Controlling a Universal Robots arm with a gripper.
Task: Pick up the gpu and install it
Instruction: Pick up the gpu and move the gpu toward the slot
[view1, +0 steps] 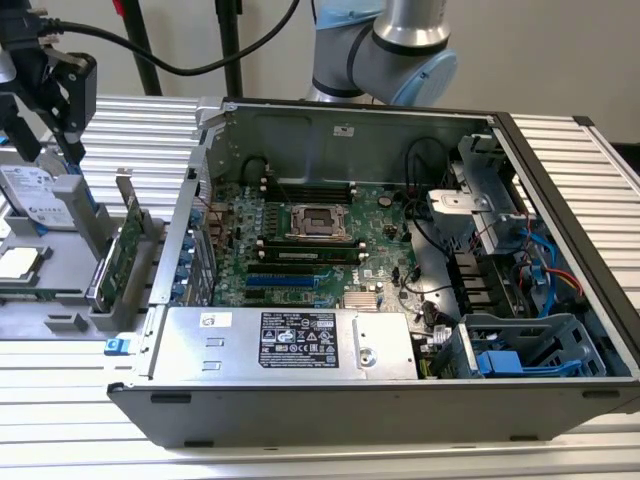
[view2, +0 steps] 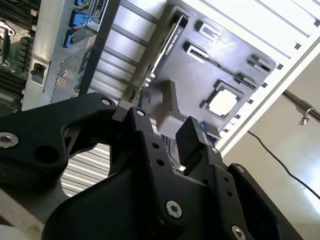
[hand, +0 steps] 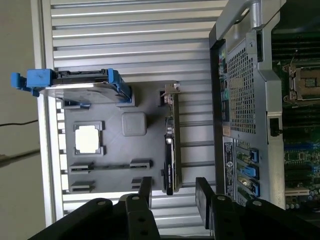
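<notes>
The arm (view1: 400, 40) is made of round silver tubes with pale blue caps on the joints, and the gripper (hand: 174, 190) is matt black and angular, with small silver screws.

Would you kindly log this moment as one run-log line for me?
gripper: open, empty, over grey tray | gpu: upright in tray, ungrasped | case: open, gpu not installed

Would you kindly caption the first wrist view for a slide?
Open gripper hovers over the gray tray where the gpu stands on edge, beside the computer case.
</notes>
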